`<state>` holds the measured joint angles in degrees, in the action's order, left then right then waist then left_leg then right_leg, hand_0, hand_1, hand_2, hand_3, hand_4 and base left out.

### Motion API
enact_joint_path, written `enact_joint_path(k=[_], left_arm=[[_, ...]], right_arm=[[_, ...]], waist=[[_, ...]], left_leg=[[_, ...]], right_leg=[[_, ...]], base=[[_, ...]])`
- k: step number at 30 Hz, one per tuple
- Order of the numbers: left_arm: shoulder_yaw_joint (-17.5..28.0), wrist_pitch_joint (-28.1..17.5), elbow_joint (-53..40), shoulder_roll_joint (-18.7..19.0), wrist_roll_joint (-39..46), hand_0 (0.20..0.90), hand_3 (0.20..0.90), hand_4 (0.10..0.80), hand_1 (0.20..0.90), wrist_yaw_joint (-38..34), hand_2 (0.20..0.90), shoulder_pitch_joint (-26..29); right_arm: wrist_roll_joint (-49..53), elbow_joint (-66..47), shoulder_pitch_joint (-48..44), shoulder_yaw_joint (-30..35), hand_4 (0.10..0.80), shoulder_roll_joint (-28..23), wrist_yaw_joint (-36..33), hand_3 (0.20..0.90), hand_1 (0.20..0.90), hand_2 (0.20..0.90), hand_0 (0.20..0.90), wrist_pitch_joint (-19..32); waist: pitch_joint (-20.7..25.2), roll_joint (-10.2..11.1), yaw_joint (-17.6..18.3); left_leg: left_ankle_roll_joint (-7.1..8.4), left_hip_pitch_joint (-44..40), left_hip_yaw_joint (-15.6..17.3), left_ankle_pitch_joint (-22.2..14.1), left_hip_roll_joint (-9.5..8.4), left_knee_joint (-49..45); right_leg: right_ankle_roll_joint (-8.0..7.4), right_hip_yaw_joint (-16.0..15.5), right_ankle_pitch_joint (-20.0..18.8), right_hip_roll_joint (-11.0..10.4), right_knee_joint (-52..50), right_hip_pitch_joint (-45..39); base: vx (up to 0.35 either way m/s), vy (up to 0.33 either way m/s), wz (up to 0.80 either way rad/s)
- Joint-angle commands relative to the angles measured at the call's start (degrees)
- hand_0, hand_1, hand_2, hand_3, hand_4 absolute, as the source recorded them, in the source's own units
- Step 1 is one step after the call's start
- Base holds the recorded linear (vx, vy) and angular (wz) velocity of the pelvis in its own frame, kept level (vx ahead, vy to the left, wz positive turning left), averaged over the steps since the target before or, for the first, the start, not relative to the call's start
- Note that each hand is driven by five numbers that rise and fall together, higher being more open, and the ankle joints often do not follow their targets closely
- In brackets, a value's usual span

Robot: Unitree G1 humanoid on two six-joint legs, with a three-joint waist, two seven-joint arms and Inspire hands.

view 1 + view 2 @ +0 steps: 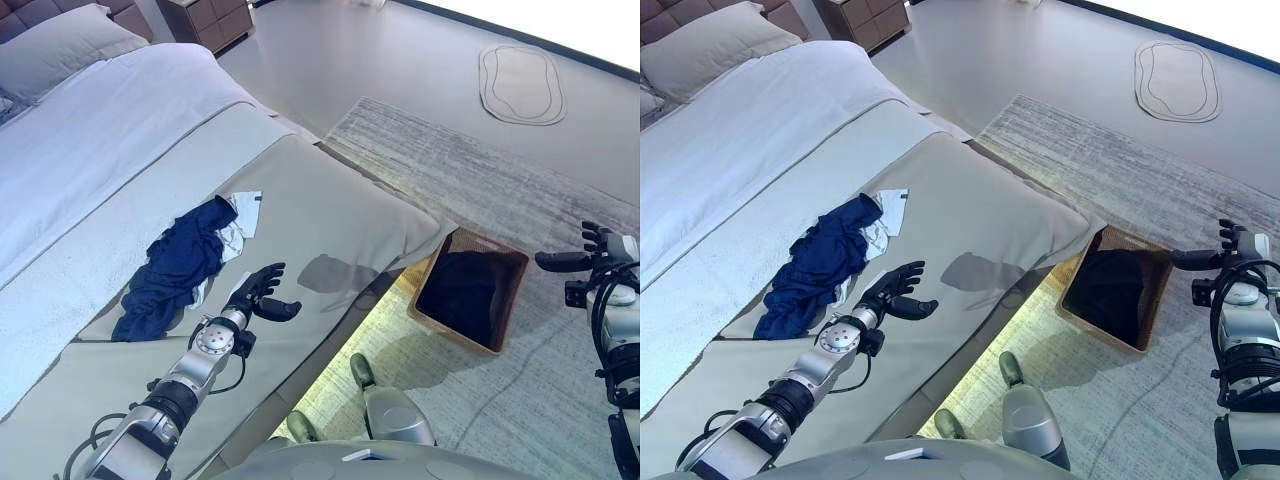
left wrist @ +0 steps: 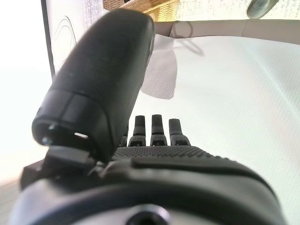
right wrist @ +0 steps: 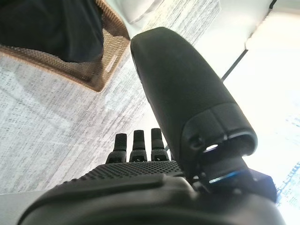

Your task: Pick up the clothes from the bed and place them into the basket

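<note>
A crumpled navy garment (image 1: 178,264) lies on the bed's beige cover (image 1: 330,215), with a white piece of clothing (image 1: 243,215) tucked against its far side. My left hand (image 1: 262,293) hovers just right of the navy garment, fingers relaxed and empty; its wrist view shows bare cover past the fingers (image 2: 161,126), with the basket and rug beyond. The brown wicker basket (image 1: 512,312) stands on the rug beside the bed's foot, with dark cloth (image 1: 465,290) inside. My right hand (image 1: 590,253) hangs open and empty to the right of the basket; the basket (image 3: 101,65) shows in its wrist view.
A grey patterned rug (image 1: 480,180) covers the floor under the basket. A small oval mat (image 1: 520,82) lies farther out. White bedding (image 1: 110,130) and a pillow (image 1: 60,45) fill the bed's head; a wooden nightstand (image 1: 205,18) stands behind.
</note>
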<state>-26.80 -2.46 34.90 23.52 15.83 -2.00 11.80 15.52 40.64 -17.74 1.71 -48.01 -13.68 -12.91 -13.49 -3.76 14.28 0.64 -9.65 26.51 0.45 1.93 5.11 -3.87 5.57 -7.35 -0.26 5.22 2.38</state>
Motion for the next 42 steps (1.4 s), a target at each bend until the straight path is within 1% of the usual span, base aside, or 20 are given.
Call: enact_joint_path(k=[1, 6, 11, 13, 16, 21, 22, 24, 25, 26, 27, 28, 33, 35, 36, 37, 38, 39, 41, 42], left_arm=[[0.2, -3.4, -1.6, 1.1, 0.4, 0.9, 0.9, 0.8, 0.9, -1.2, 0.9, 1.7], [1.0, -3.3, -1.8, 0.2, 0.7, 0.9, 0.9, 0.8, 0.9, -2.4, 0.9, 0.9], [2.2, -2.5, -1.8, -0.9, 0.8, 0.9, 0.9, 0.8, 0.9, -3.7, 0.9, 0.7], [2.3, -2.1, -1.8, -1.6, 1.1, 0.9, 0.9, 0.8, 0.9, -4.9, 0.9, 1.1], [3.0, -2.0, -1.2, -2.2, 0.8, 0.9, 0.9, 0.8, 0.9, -5.5, 0.9, 0.5], [4.9, -1.8, -1.1, -1.7, 1.4, 0.9, 0.9, 0.8, 0.9, -6.3, 0.9, -0.9], [5.8, -1.9, -0.9, -1.6, 1.9, 0.9, 0.9, 0.8, 0.9, -6.3, 0.9, -1.2], [6.8, -1.9, -1.0, -1.4, 2.2, 0.9, 0.9, 0.8, 0.9, -6.1, 0.9, -1.8], [6.9, -1.9, -1.0, -1.3, 2.1, 0.9, 0.9, 0.8, 0.9, -5.9, 0.9, -2.0], [7.9, -2.3, -1.2, -1.1, 2.4, 0.9, 0.9, 0.8, 0.9, -5.6, 0.9, -3.0], [8.1, -2.5, -1.2, -1.1, 2.6, 0.9, 0.9, 0.8, 0.9, -5.7, 0.9, -3.2], [9.0, -2.7, -1.6, -0.8, 2.8, 0.9, 0.9, 0.8, 0.9, -5.5, 0.9, -4.1], [10.6, -2.7, -3.0, -0.1, 3.2, 0.9, 0.9, 0.8, 0.9, -4.0, 0.9, -6.3], [10.9, -2.6, -2.8, -0.1, 3.1, 0.9, 0.9, 0.8, 0.9, -3.7, 0.9, -6.9], [11.0, -2.6, -2.8, -0.1, 3.0, 0.9, 0.9, 0.8, 0.9, -3.7, 0.9, -6.9], [11.2, -2.2, -2.5, -0.2, 2.7, 0.9, 0.9, 0.8, 0.9, -3.5, 0.9, -7.2], [11.3, -2.1, -2.5, -0.2, 2.7, 0.9, 0.9, 0.8, 0.9, -3.5, 0.9, -7.2], [11.2, -1.9, -2.3, -0.3, 2.6, 0.9, 0.9, 0.8, 0.9, -3.3, 0.9, -7.2], [9.9, -2.6, -2.0, -0.8, 1.5, 0.9, 0.9, 0.8, 0.9, -2.2, 0.9, -6.8], [9.6, -2.8, -2.0, -0.8, 1.3, 0.9, 0.9, 0.8, 0.9, -2.0, 0.9, -6.6]], right_arm=[[-3.6, 0.2, -4.6, 1.4, 0.8, -3.4, -1.3, 0.9, 0.9, 0.9, 0.9, 5.3], [-4.8, -4.4, -4.5, 0.3, 0.8, -2.5, 0.4, 0.9, 0.9, 0.9, 0.9, 7.4], [-5.9, -9.1, -6.6, -1.3, 0.8, -0.5, 0.2, 0.9, 0.9, 0.9, 0.9, 8.6], [-7.5, -10.2, -9.2, -3.8, 0.8, 0.6, -0.9, 0.9, 0.9, 0.9, 0.9, 8.4], [-10.2, -10.4, -12.4, -6.8, 0.8, 1.7, -1.9, 0.9, 0.9, 0.9, 0.9, 8.2], [-11.2, -10.3, -16.1, -10.3, 0.8, 2.2, -2.9, 0.9, 0.9, 0.9, 0.9, 8.5], [-11.0, -9.8, -17.7, -11.6, 0.8, 2.6, -3.0, 0.9, 0.9, 0.9, 0.9, 8.6], [-10.3, -9.2, -19.3, -13.0, 0.8, 3.0, -2.3, 0.9, 0.9, 0.9, 0.9, 9.1], [-10.2, -9.2, -19.6, -13.3, 0.8, 3.1, -2.4, 0.9, 0.9, 0.9, 0.9, 9.1], [-11.1, -8.7, -20.8, -14.4, 0.8, 3.5, -2.9, 0.9, 0.9, 0.9, 0.9, 9.7], [-11.3, -8.5, -21.0, -14.6, 0.8, 3.6, -3.0, 0.9, 0.9, 0.9, 0.9, 10.0], [-12.7, -8.1, -21.6, -15.3, 0.8, 3.6, -2.7, 0.9, 0.9, 0.9, 0.9, 11.0], [-14.0, -7.1, -24.0, -18.1, 0.8, 4.1, -2.3, 0.9, 0.9, 0.9, 0.9, 10.6], [-14.5, -6.4, -24.7, -19.1, 0.8, 4.5, -1.1, 0.9, 0.9, 0.9, 0.9, 9.8], [-14.5, -6.4, -24.8, -19.2, 0.8, 4.6, -1.1, 0.9, 0.9, 0.9, 0.9, 9.8], [-15.1, -5.9, -25.2, -20.2, 0.8, 4.7, 0.3, 0.9, 0.9, 0.9, 0.9, 8.8], [-15.1, -5.8, -25.2, -20.4, 0.8, 4.7, 0.5, 0.9, 0.9, 0.9, 0.9, 8.7], [-15.0, -5.4, -25.3, -20.8, 0.8, 4.6, 1.3, 0.9, 0.9, 0.9, 0.9, 8.0], [-16.4, -3.9, -25.7, -21.9, 0.8, 4.0, 1.2, 0.9, 0.9, 0.9, 0.9, 6.3], [-16.6, -3.6, -25.9, -22.0, 0.8, 3.9, 1.2, 0.9, 0.9, 0.9, 0.9, 6.2]], waist=[[5.4, 1.4, -0.8], [5.5, 1.7, -2.2], [5.5, 2.1, -4.7], [5.3, 2.2, -6.4], [5.2, 2.4, -8.6], [5.3, 2.6, -11.5], [5.1, 2.7, -12.7], [5.0, 2.7, -13.9], [4.9, 2.7, -14.1], [4.8, 2.8, -15.3], [4.7, 2.9, -15.5], [4.7, 2.9, -16.5], [4.5, 3.1, -19.6], [4.5, 3.3, -20.5], [4.5, 3.3, -20.4], [4.7, 3.6, -20.9], [4.8, 3.6, -20.9], [4.8, 3.8, -21.0], [4.5, 4.0, -21.7], [4.4, 3.9, -21.8]], left_leg=[[0.71, 0.3, -4.6, -7.0, 1.5, -4.8], [0.92, 0.6, -5.7, -5.9, 1.32, -4.2], [1.52, 1.1, -7.5, -5.0, 1.22, -3.8], [1.76, 1.6, -8.7, -4.3, 1.05, -3.4], [1.93, 2.2, -10.8, -3.4, 0.75, -2.5], [2.04, 3.1, -13.6, -2.5, 0.33, -1.7], [2.03, 3.5, -14.6, -2.3, 0.14, -1.7], [1.98, 3.8, -15.7, -2.2, -0.06, -1.8], [1.98, 3.9, -15.9, -2.2, -0.09, -1.9], [1.97, 4.0, -16.8, -2.2, -0.26, -2.2], [1.96, 4.0, -17.0, -2.1, -0.29, -2.3], [1.94, 4.0, -17.6, -2.1, -0.4, -2.4], [2.02, 4.7, -19.6, -1.7, -0.35, -2.8], [2.17, 4.6, -19.5, -1.3, -0.05, -2.4], [2.2, 4.6, -19.5, -1.2, -0.01, -2.4], [2.56, 4.5, -18.3, -0.9, 0.53, -2.4], [2.64, 4.6, -18.0, -0.9, 0.62, -2.6], [2.93, 4.9, -17.1, -0.9, 0.9, -3.2], [3.55, 6.9, -15.4, -0.3, 0.99, -5.1], [3.64, 7.3, -15.3, -0.2, 0.98, -5.2]], right_leg=[[-1.95, -3.9, 1.5, -1.8, -0.9, -0.7], [-1.57, -5.1, 1.8, -2.1, -1.0, -1.4], [-1.16, -8.2, 2.7, -2.7, -1.0, -2.8], [-0.97, -10.1, 3.2, -3.2, -0.9, -3.4], [-0.71, -12.0, 3.8, -3.6, -0.8, -4.2], [-0.43, -14.3, 4.3, -4.2, -0.7, -4.9], [-0.29, -15.1, 4.5, -4.5, -0.9, -5.1], [-0.12, -16.1, 4.8, -4.9, -1.1, -5.5], [-0.09, -16.3, 4.9, -4.9, -1.1, -5.7], [0.08, -17.2, 5.2, -5.3, -1.3, -6.3], [0.11, -17.4, 5.3, -5.4, -1.4, -6.4], [0.22, -18.2, 5.6, -5.7, -1.6, -6.9], [0.6, -20.8, 6.5, -6.4, -2.3, -8.1], [0.75, -22.2, 6.8, -6.5, -2.3, -8.6], [0.76, -22.4, 6.8, -6.5, -2.2, -8.7], [0.85, -23.8, 6.9, -6.6, -2.0, -9.1], [0.87, -24.1, 6.9, -6.7, -2.0, -9.2], [0.96, -24.9, 6.9, -6.8, -1.8, -9.3], [0.87, -27.1, 6.5, -7.2, -1.2, -9.8], [0.83, -27.5, 6.5, -7.2, -1.2, -9.8]], base=[[0.0, 0.0, 0.0], [0.0, 0.0, 0.0], [-0.008, 0.002, 0.14], [-0.053, 0.015, 0.38], [-0.015, 0.006, 0.42], [-0.01, -0.003, 0.43], [-0.01, -0.005, 0.49], [0.004, -0.006, 0.43], [0.028, -0.008, 0.39], [0.032, -0.005, 0.32], [0.065, -0.002, 0.46], [0.059, 0.0, 0.41], [0.054, -0.01, 0.36], [0.068, -0.003, 0.26], [0.112, 0.004, 0.38], [0.073, 0.007, 0.31], [0.1, 0.022, 0.38], [0.091, 0.037, 0.36], [0.071, 0.058, 0.38], [0.012, 0.091, 0.45]])
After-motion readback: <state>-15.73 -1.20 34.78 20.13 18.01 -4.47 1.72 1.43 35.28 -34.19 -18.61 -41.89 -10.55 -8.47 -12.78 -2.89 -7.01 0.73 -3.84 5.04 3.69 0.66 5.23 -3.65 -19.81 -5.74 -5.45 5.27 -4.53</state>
